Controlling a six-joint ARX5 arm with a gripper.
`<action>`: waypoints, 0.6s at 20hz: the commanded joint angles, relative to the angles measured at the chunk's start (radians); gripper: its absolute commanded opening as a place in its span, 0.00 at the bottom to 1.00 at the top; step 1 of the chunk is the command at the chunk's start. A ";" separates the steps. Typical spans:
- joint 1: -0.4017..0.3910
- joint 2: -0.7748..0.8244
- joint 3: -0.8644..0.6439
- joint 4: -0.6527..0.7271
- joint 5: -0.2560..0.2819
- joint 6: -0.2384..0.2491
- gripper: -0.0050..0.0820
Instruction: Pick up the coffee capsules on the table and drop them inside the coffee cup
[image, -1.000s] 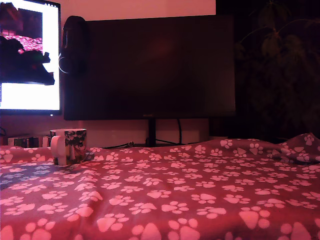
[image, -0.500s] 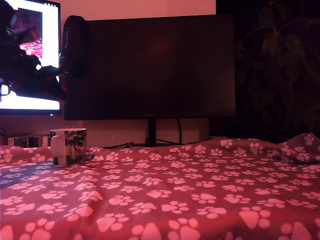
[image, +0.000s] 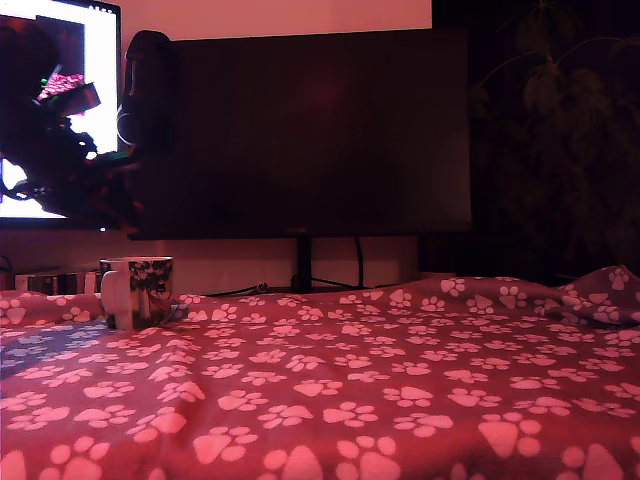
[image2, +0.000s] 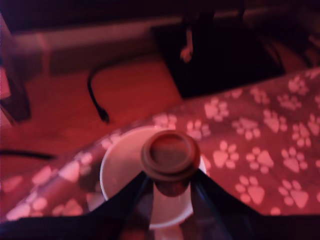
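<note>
gripper (image2: 170, 192) clamping dark capsule (image2: 170, 155), over coffee cup (image2: 120, 165), paw-print table (image2: 260, 145)

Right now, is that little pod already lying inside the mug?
No, the dark capsule is pinched in the gripper above the open coffee cup, not lying inside it.

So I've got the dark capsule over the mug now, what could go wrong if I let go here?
The capsule in the claw sits toward one side of the mug opening rather than its middle in the wrist view, so it might clip the rim and bounce onto the cloth. In the exterior view the arm hangs just above the mug, so the drop looks short. The wrist view is blurred, so alignment is uncertain.
</note>
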 joint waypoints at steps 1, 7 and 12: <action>0.004 0.050 0.044 -0.042 0.000 0.007 0.22; 0.004 0.132 0.161 -0.203 -0.006 0.009 0.22; 0.004 0.139 0.166 -0.219 -0.023 0.018 0.22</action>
